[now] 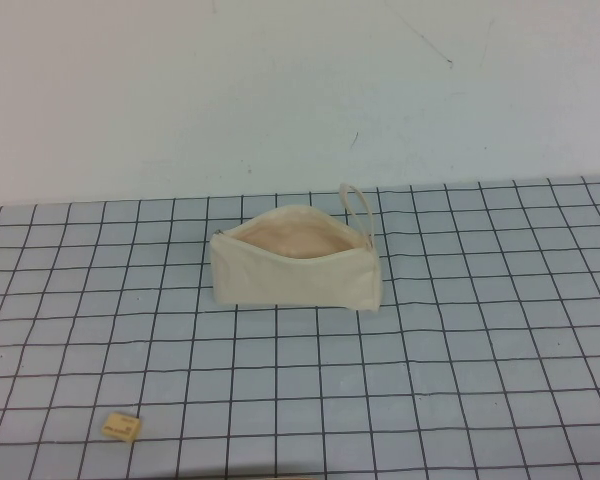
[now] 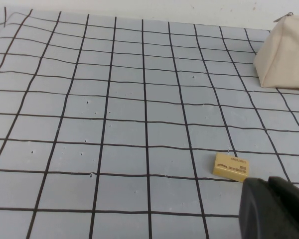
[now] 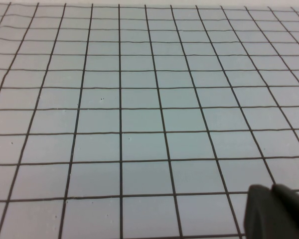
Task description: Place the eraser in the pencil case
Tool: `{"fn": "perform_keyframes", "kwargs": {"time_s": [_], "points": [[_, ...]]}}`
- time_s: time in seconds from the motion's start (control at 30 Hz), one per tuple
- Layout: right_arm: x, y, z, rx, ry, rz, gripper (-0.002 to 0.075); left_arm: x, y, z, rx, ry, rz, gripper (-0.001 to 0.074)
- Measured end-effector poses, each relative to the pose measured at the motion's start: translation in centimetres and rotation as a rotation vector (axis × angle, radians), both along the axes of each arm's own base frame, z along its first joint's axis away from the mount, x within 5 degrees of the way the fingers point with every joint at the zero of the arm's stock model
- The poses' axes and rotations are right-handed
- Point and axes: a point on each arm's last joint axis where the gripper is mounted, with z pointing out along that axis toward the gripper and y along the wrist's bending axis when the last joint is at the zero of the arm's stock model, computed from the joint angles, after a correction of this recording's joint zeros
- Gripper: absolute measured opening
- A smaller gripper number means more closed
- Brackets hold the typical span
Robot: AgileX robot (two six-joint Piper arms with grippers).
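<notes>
Left gripper [image 2: 276, 206] just short of eraser [image 1: 121, 426], right gripper [image 3: 279, 211] over bare desk [image 1: 460, 380]; both shut, empty. Eraser flat, print up, long axis slightly skewed to grid, well nearer-left of pencil case [image 1: 295, 275]. Case upright, mouth agape, long axis left-right, loop strap [image 1: 357, 207] at right end.

Pale blue table cover [image 1: 500, 330], black grid lines; plain white wall [image 1: 280, 90] behind, faint marks.

A pale blue-grey worktop [image 1: 480, 330] ruled with a grid of thin dark lines fills the foreground. Behind it rises a plain off-white wall [image 1: 180, 90] bearing a few faint dark scratches. The light is soft and even.
</notes>
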Motion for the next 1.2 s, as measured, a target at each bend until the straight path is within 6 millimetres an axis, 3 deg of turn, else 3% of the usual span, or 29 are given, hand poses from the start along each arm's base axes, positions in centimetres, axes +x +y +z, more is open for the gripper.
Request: {"fn": "perform_keyframes", "kwargs": {"time_s": [0.53, 0.67, 0.9, 1.2], "points": [[0.0, 0.0, 0.0, 0.0, 0.0, 0.0, -0.0003, 0.2, 0.0, 0.5, -0.005, -0.071, 0.004, -0.0001], [0.0, 0.0, 0.0, 0.0, 0.0, 0.0, -0.0003, 0.4, 0.1, 2.1, -0.02, -0.256, 0.012, -0.0001], [0.0, 0.0, 0.0, 0.0, 0.0, 0.0, -0.0003, -0.7, 0.4, 6.9, -0.061, -0.794, 0.038, -0.0001], [0.0, 0.0, 0.0, 0.0, 0.0, 0.0, -0.0003, -2.5, 1.2, 9.4, -0.136, -1.124, 0.108, -0.0001]]}}
